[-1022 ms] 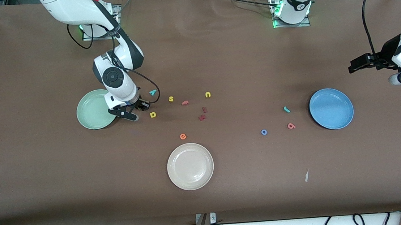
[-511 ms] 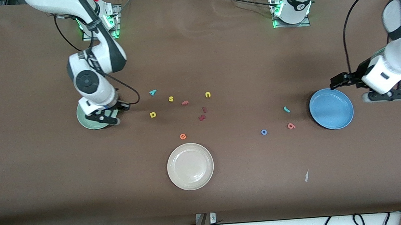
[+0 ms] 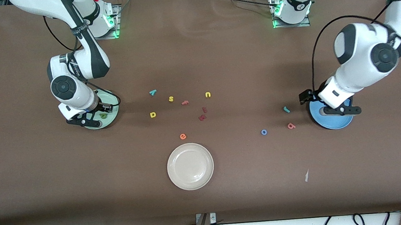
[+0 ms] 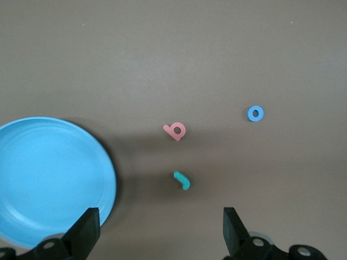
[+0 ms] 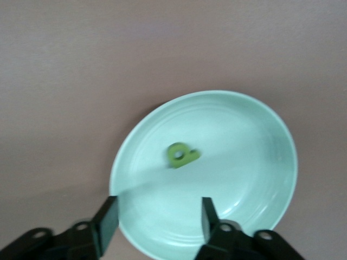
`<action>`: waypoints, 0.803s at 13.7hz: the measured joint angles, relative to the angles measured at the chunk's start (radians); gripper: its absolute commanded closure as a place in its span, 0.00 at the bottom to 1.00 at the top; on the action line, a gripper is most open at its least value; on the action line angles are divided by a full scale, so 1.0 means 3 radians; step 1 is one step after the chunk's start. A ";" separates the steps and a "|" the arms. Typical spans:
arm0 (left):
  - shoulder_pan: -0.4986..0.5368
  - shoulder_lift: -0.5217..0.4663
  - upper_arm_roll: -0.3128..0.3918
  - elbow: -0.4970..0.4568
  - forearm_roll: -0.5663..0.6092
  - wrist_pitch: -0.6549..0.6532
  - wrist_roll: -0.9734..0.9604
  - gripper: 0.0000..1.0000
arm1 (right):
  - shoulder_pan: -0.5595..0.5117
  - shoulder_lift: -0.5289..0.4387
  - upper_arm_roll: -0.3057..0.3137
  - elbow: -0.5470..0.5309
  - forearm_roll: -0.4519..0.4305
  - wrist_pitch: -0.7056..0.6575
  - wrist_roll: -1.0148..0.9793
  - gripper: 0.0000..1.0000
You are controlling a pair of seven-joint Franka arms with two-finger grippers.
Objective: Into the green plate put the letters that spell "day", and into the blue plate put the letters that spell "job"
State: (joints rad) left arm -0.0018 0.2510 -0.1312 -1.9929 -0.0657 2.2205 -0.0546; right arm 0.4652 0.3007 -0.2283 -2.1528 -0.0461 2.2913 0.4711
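Green foam "d" (image 5: 182, 155) lying flat in glossy, ridged green plate (image 5: 260, 179), under right gripper (image 5: 157, 216), jaws parted, empty. Left gripper (image 4: 160, 233) wide open over blue plate (image 4: 49, 173) edge, near hooked "j" (image 4: 182, 180).

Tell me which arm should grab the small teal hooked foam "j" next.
Left. The left gripper hangs open over the round blue plate, right beside the teal "j". The right gripper is open over the mint-green plate at the table's right-arm end.

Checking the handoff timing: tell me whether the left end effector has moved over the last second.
Yes. The left end effector came in from the table's edge at the left arm's end and now hangs over the blue plate.
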 measured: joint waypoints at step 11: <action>-0.0205 0.0811 0.0001 -0.0109 0.0000 0.0855 -0.0083 0.00 | 0.0094 0.0588 0.0717 0.0357 0.0003 0.0831 0.1008 0.16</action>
State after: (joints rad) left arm -0.0632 0.4943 -0.1309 -2.0256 -0.0657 2.4770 -0.0796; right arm 0.4936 0.4772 -0.0131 -2.0456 -0.0453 2.5406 0.7733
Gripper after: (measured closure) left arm 0.000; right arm 0.053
